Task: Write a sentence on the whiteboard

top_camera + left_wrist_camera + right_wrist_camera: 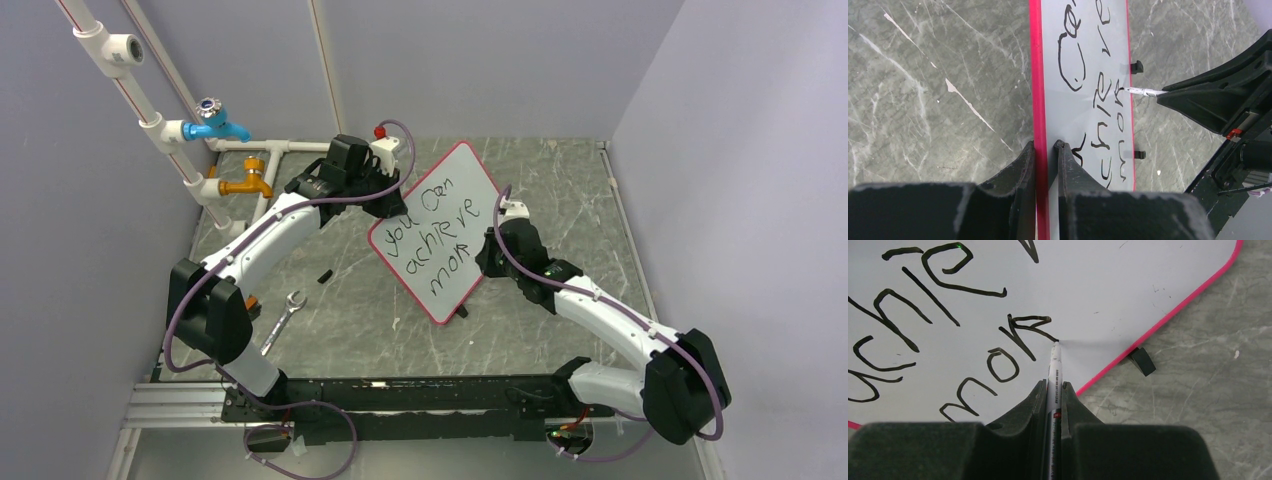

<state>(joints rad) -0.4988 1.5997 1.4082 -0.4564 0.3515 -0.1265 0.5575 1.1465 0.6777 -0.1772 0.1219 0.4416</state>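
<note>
Board [435,232] sits mid table [560,190], btwn the 2 arms. L gripper [1045,149] clamps its far-left edge. R gripper [1054,386] is at its right side w/ pen [1054,362] btwn the fingers, tip touching board just right of the last word. Wrench [283,322] lies on table front-left of board. Taps [215,122] on pipes [150,120] along left wall, well apart from board.

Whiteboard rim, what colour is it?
The whiteboard rim is bright pink-red, best seen in the left wrist view.
</note>
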